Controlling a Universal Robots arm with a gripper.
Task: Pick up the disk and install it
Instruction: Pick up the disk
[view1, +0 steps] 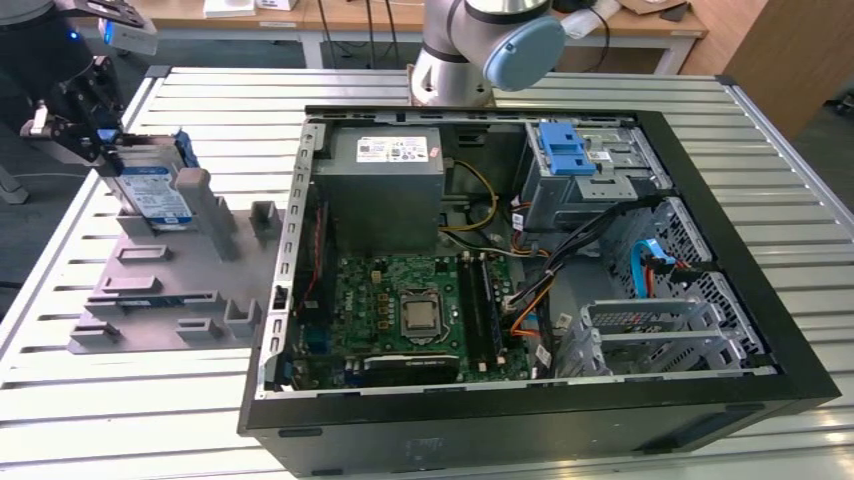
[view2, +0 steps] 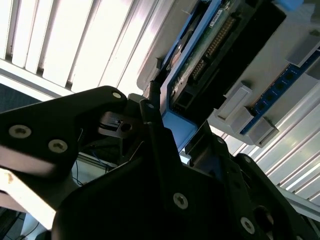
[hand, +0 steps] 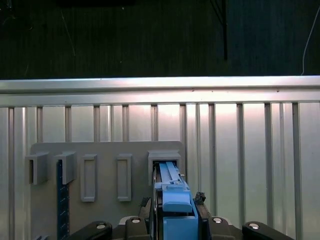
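The counter (view1: 747, 130) is a slatted metal top, its pale ribs running side by side. Toward the exterior view's left a grey holder plate (view1: 160, 290) with raised slots lies flat on it. Just beside that, toward the right, sits an open black computer case (view1: 534, 430) — taking up most of the surface.

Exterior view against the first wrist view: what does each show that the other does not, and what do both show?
Exterior view: an open black computer case with a green motherboard and a grey power-supply box. First wrist view: the narrow edge of the disk, a flat silver hard drive in a blue plastic frame, end-on between black fingers. Both: the gripper shut on the disk, which stands in a grey plastic holder plate on the slatted metal table.
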